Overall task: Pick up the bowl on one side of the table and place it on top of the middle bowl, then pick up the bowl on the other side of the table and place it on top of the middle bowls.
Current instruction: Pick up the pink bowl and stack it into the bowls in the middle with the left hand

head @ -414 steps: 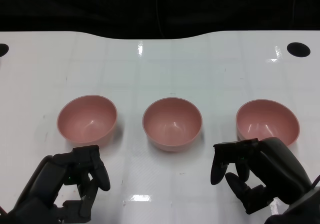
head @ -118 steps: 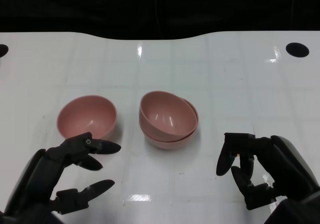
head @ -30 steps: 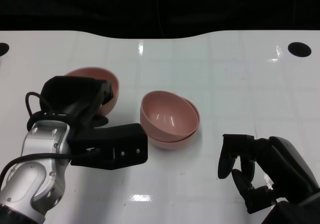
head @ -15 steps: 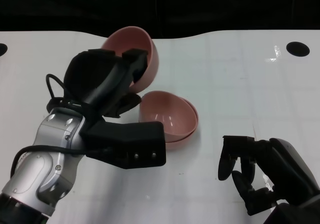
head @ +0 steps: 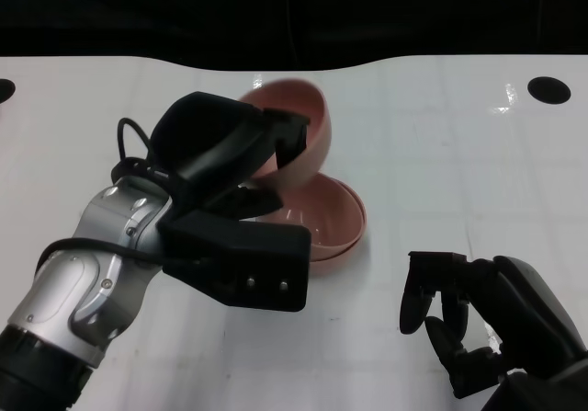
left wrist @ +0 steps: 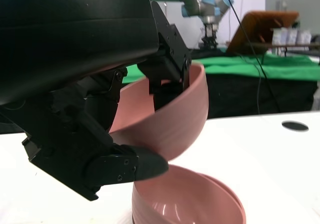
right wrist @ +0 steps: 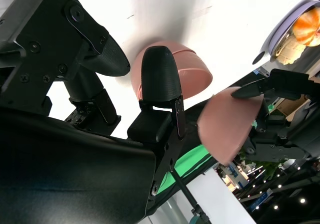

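Three pink bowls show on and over the white desk [head: 441, 135]: two sit nested as the stacked bowls [head: 335, 227] just in front of the left hand [head: 234, 154], and the third, the held bowl [head: 308, 140], is up in the air in that hand's grasp. The left hand clamps the held bowl with fingers [left wrist: 167, 36] hooked over its rim into the inside and a thumb [left wrist: 122, 166] pressed against its outer wall from below, so the bowl hangs tilted, its opening turned partly toward the hand. In the left wrist view the held bowl [left wrist: 170, 119] hovers directly over the stacked bowls [left wrist: 187, 199], its lowest edge very near the rim beneath; whether the two touch cannot be told. The silver left forearm [head: 87, 282] comes up behind the hand, with a black boxy block on its wrist that hides the near side of the stack. The right hand [head: 459, 319] rests low, well apart from the stack and to its right, its fingers curled in on themselves with nothing between them. The right wrist view, turned on its side, shows beyond those fingers [right wrist: 160, 78] the stacked bowls [right wrist: 192, 73] and, off to one side of them, the held bowl [right wrist: 227, 126].
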Robot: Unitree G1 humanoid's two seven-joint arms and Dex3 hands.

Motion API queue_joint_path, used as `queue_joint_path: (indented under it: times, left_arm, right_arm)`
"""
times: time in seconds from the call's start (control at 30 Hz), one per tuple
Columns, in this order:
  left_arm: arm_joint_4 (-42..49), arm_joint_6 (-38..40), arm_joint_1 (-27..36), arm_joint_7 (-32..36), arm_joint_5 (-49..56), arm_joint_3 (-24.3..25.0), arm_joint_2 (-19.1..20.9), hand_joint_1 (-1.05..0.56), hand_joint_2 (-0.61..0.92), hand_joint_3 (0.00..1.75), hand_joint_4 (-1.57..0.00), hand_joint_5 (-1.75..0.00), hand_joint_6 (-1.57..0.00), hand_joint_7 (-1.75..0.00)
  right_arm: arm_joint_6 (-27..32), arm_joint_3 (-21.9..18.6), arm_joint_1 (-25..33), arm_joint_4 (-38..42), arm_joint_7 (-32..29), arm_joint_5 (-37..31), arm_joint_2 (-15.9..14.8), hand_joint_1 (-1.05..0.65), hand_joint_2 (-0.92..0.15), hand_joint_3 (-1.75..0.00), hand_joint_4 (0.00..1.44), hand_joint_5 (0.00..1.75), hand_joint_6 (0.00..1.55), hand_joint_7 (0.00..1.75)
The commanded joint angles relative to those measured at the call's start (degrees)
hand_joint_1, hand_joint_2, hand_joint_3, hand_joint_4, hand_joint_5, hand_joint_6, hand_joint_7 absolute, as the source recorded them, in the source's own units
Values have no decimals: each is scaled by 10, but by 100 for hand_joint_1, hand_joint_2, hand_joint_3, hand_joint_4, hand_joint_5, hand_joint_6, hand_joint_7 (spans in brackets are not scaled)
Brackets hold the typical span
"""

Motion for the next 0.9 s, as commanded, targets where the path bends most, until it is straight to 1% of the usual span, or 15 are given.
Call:
queue_joint_path:
  times: [0.03,0.07,0.1,0.13,0.17,0.23,0.27,0.33,0.4,0.5,0.63,0.67,0.77,0.83,0.9]
  left_arm:
    - [15,-17,-23,-18,-1,-7,14,-23,75,46,-86,-174,-87,-129]
    - [17,-19,-25,-21,1,-9,15,-22,65,68,-87,-174,-82,-145]
    - [18,-18,-28,-31,2,-12,16,-22,60,80,-87,-174,-79,-153]
    - [19,-20,-31,-39,2,-14,19,-23,56,85,-86,-175,-78,-149]
    - [21,-23,-34,-45,1,-16,21,-22,55,85,-86,-175,-77,-150]
    - [28,-29,-37,-54,1,-21,24,-21,56,81,-86,-175,-71,-168]
    - [31,-32,-39,-56,3,-24,25,-21,57,81,-87,-175,-70,-171]
    - [38,-37,-41,-57,7,-28,26,-21,57,79,-87,-175,-69,-174]
    - [48,-40,-44,-52,14,-36,24,-23,65,64,-88,-175,-67,-172]
    - [59,-43,-47,-46,20,-42,20,-25,74,47,-88,-175,-71,-152]
    - [67,-47,-50,-46,21,-45,17,-26,77,40,-88,-175,-73,-140]
    - [71,-49,-53,-46,21,-48,15,-27,81,34,-88,-175,-77,-125]
    - [87,-50,-63,-49,32,-60,7,-29,86,26,-86,-172,-81,-106]
    - [102,-48,-74,-52,45,-73,0,-32,91,19,-82,-163,-86,-85]
    - [112,-41,-79,-42,67,-85,-4,-34,92,18,-82,-162,-87,-80]
  right_arm:
    - [5,-1,4,-12,3,2,0,-2,-14,-166,96,175,82,152]
    - [7,-1,4,-13,4,2,0,-2,-14,-166,96,175,82,152]
    - [8,0,4,-14,5,2,1,-2,-14,-167,96,175,82,152]
    - [11,1,5,-16,6,2,1,-2,-14,-167,96,175,82,152]
    - [10,1,5,-16,6,2,2,-2,-14,-166,96,175,82,153]
    - [12,3,5,-17,6,1,3,-2,-14,-166,95,175,82,152]
    - [13,4,6,-18,5,0,3,-3,-14,-166,95,175,82,152]
    - [13,4,7,-19,7,0,4,-3,-14,-166,95,175,82,152]
    - [12,4,8,-20,8,3,4,-3,-14,-166,95,175,82,153]
    - [10,4,9,-19,8,4,5,-4,-14,-166,96,175,82,153]
    - [12,4,8,-21,9,3,6,-4,-14,-166,96,175,82,154]
    - [14,4,8,-22,10,1,6,-5,-14,-166,96,175,82,154]
    - [15,4,6,-22,10,-1,6,-5,-14,-166,96,175,82,154]
    - [14,4,3,-20,10,-2,6,-6,-13,-166,96,175,82,154]
    - [17,5,4,-22,10,-2,7,-6,-13,-167,96,175,82,154]
